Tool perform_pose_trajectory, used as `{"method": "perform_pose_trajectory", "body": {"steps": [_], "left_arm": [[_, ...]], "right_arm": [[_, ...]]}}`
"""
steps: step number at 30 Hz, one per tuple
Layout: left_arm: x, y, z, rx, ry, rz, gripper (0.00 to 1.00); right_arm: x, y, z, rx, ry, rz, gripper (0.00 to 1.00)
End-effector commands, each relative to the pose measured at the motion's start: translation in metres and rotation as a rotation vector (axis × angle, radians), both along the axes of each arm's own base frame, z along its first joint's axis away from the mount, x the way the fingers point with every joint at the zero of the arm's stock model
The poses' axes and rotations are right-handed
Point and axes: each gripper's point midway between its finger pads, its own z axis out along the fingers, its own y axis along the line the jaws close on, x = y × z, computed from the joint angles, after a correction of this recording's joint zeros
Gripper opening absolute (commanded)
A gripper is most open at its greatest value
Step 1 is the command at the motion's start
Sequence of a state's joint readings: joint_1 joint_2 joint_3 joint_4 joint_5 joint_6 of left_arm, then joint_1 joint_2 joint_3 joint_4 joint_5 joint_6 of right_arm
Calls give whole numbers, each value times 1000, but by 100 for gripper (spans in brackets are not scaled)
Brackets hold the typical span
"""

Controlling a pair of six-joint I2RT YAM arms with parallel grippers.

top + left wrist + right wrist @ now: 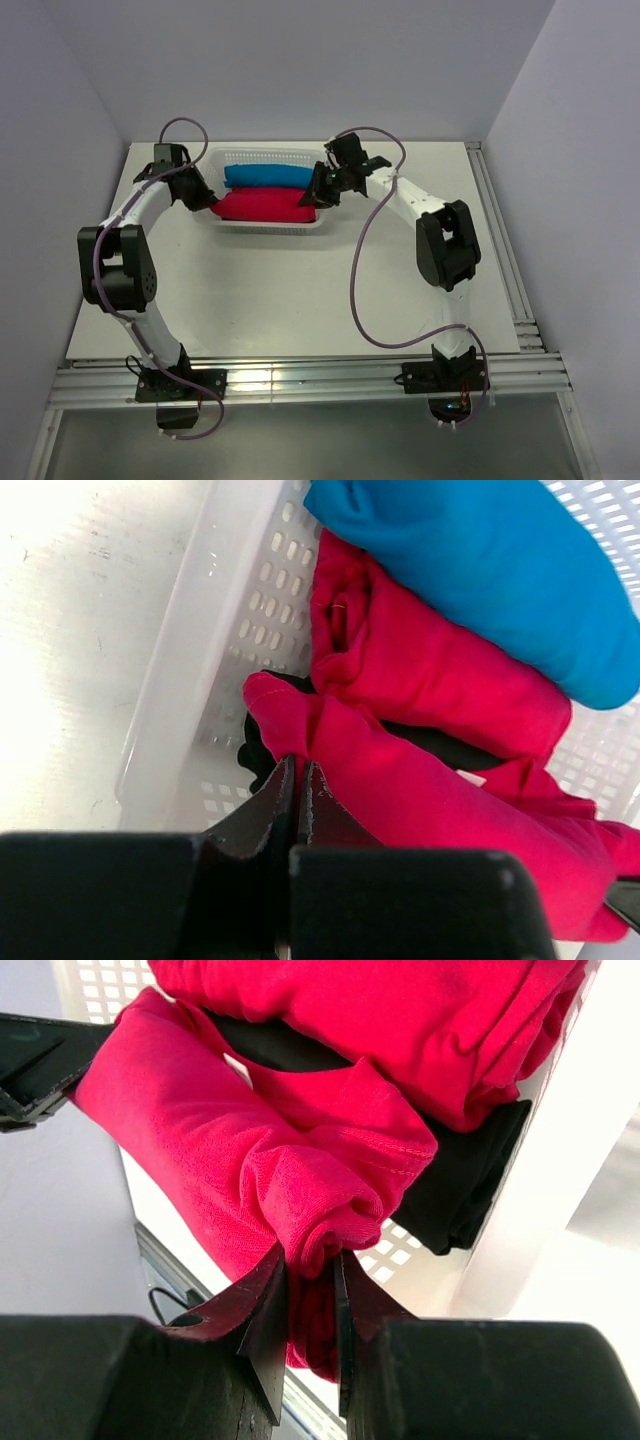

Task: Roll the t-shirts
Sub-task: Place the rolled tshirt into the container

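Observation:
A rolled crimson t-shirt (262,206) lies lengthwise over the front half of the white basket (268,229), held at both ends. My left gripper (207,197) is shut on its left end (290,715), fingertips pinched tight on the cloth. My right gripper (312,1275) is shut on the right end (330,1210), with a thick fold between its fingers. A blue rolled t-shirt (490,570) lies at the back of the basket. A second red roll (420,670) and a black one (470,1180) lie under and behind the held roll.
The perforated basket wall (190,660) stands just left of my left fingers, and the right wall (540,1190) is close to my right fingers. White table (280,290) stretches in front of the basket. A purple cable (365,300) loops over it, and a metal rail (300,380) runs along the near edge.

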State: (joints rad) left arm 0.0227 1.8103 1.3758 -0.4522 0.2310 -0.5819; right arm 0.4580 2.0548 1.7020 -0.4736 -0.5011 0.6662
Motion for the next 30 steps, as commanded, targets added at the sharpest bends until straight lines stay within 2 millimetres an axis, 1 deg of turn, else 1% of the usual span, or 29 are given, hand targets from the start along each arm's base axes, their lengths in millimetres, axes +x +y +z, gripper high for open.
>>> {"method": "perform_pose_trajectory", "body": {"steps": [1, 3, 4, 9, 13, 18, 20, 21, 22, 23, 25, 27, 28, 29, 30], "left_arm": [[11, 16, 3, 73, -18, 14, 0], [12, 17, -3, 80, -4, 16, 0], [12, 18, -3, 90, -3, 21, 0], [14, 20, -4, 115, -2, 29, 0], [14, 20, -7, 129, 6, 31, 0], [15, 21, -9, 147, 12, 37, 0], [16, 23, -7, 154, 11, 43, 0], [16, 23, -6, 156, 11, 45, 0], [17, 23, -4, 156, 8, 43, 0], [17, 23, -4, 157, 8, 44, 0], [18, 23, 0, 156, 5, 44, 0], [19, 24, 2, 157, 0, 46, 0], [19, 24, 4, 159, -4, 50, 0], [20, 25, 6, 161, -7, 52, 1], [19, 24, 7, 161, -8, 51, 7]], "right_arm": [[-6, -8, -2, -68, 4, 10, 0], [-8, -7, -11, -86, 7, 14, 0], [-11, -6, -20, -102, 21, 23, 0], [-15, -4, -39, -162, 21, 25, 0], [-13, -12, -51, -238, 8, 10, 0], [-14, -20, -60, -318, -11, 11, 4], [-14, -24, -62, -346, -19, 11, 13], [-15, -25, -58, -349, -30, 10, 21], [-14, -26, -56, -351, -38, 1, 36], [-15, -30, -57, -363, -39, -9, 40], [-15, -31, -47, -348, -62, -16, 44], [-12, -36, -40, -351, -72, -32, 44], [-11, -37, -31, -349, -89, -39, 45], [-10, -38, -27, -356, -101, -47, 45], [-10, -40, -24, -361, -107, -50, 45]]}}
